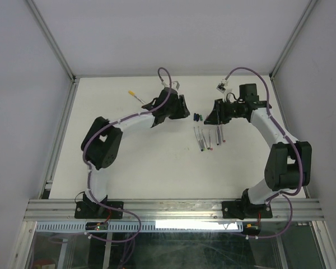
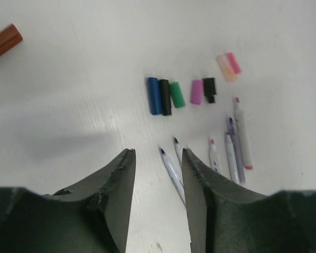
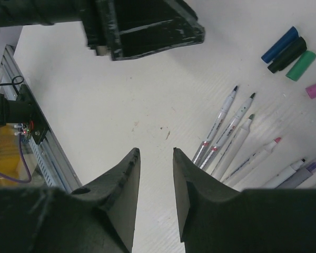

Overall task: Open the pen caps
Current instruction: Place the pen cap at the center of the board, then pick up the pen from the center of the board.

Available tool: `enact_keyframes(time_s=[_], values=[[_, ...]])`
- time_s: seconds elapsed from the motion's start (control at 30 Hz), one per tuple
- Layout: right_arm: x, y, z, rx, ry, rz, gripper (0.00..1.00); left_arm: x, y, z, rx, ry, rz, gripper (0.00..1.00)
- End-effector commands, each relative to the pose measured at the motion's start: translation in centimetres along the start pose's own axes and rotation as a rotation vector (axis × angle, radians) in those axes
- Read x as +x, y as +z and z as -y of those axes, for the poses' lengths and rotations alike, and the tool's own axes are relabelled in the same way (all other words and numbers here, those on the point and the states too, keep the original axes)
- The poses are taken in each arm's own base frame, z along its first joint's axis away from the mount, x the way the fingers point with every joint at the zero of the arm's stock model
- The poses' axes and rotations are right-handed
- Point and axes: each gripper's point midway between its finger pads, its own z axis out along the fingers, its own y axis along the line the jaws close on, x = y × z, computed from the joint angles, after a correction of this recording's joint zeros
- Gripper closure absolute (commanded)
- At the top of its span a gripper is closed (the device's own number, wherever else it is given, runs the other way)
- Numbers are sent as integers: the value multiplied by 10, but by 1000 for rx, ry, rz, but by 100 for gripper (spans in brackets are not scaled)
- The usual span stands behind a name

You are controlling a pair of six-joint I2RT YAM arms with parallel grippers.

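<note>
Pen caps (image 2: 165, 97): short hollow plastic stubs. Blue, black and green lie side by side and touching, a magenta and a second black one are just beside them, and two pale pink ones sit a little further off. All lie loose on the white table (image 2: 68, 105), between the two arms in the top view. Near them the slim white-barrelled marker pens (image 2: 236, 153) lie in a rough row with tips bare, so these look done.

One white-barrelled pen with a yellow end (image 1: 135, 96) lies apart, far left of the left gripper; too small to tell whether it is capped. A reddish-brown cylinder (image 2: 4, 41) sits at the edge of the left wrist view: pen or cap, cannot tell.

Left gripper (image 2: 157, 153): fingers apart, nothing between them, hovering over bare table left of the caps and pens. Right gripper (image 3: 155, 153): fingers apart by a narrow gap, empty, above the caps and the tip ends of the pens.

Handling, judged: pens and caps are very light, stiff, smooth and round, so they will roll or slip if nudged. A cap is probably a friction fit and wants a straight pull along the axis. Take the barrel at mid-length with one gripper and pinch across the cap with the other, clear of the barrel. Squeeze moderately, since thin plastic may crack or squirt out
</note>
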Motion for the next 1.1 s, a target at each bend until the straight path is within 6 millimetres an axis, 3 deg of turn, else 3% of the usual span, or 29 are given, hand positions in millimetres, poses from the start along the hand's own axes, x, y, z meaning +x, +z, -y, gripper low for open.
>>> enact_keyframes(time_s=[0.0,0.2,0.33,0.5,0.63,0.77,1.07], values=[[-21,-16,-28,-80,-132,89,66,-68,-94,48,161,133,283,57],[-26,-27,-47,-124,-213,135,66,-67,-183,9,115,172,511,30],[-29,-35,-61,-149,-274,168,66,-59,-226,-33,22,149,624,2],[-30,-43,-72,-168,-331,203,66,-55,-258,-93,-99,26,699,1],[-29,-44,-73,-182,-339,210,66,-61,-269,-141,-209,-66,711,1],[-27,-42,-70,-192,-324,202,66,-60,-262,-177,-318,-118,662,1],[-24,-40,-65,-192,-310,194,65,-52,-230,-227,-391,-232,516,1]])
